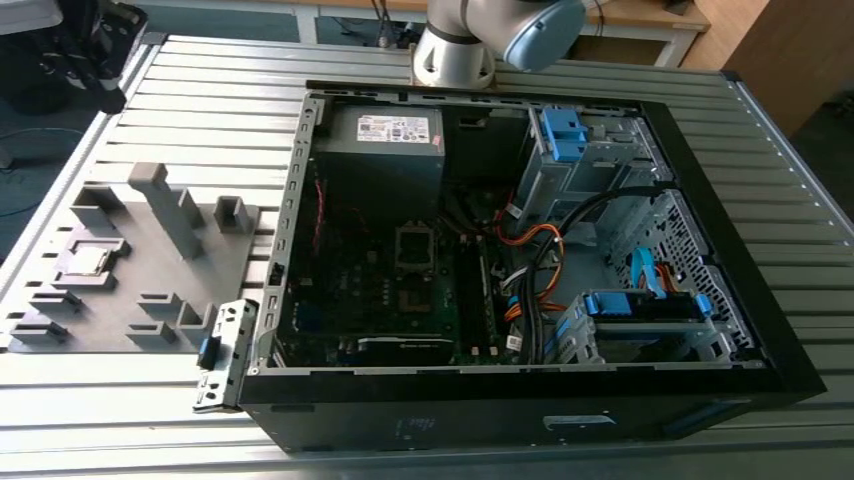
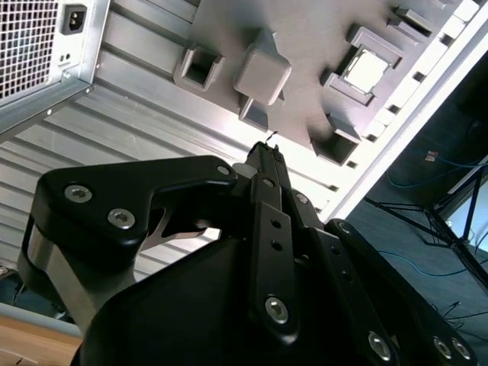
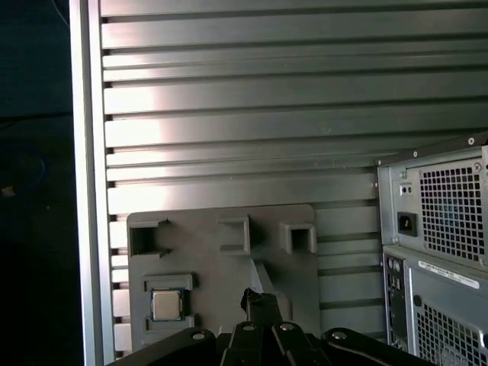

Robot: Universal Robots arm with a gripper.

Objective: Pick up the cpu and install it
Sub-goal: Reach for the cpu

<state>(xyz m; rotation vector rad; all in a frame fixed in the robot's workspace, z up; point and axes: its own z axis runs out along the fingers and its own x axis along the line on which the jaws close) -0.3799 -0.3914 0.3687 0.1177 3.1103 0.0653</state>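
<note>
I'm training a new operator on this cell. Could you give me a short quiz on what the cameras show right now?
1. In the exterior view, where does the tray lie from the case? A) to its left B) to its right C) inside it
2. True or false: the gripper holds the cpu.
3. Fill in: the jaws are ___.
Key: 1 A. 2 False; the cpu lies in the tray. 3 shut.
</note>
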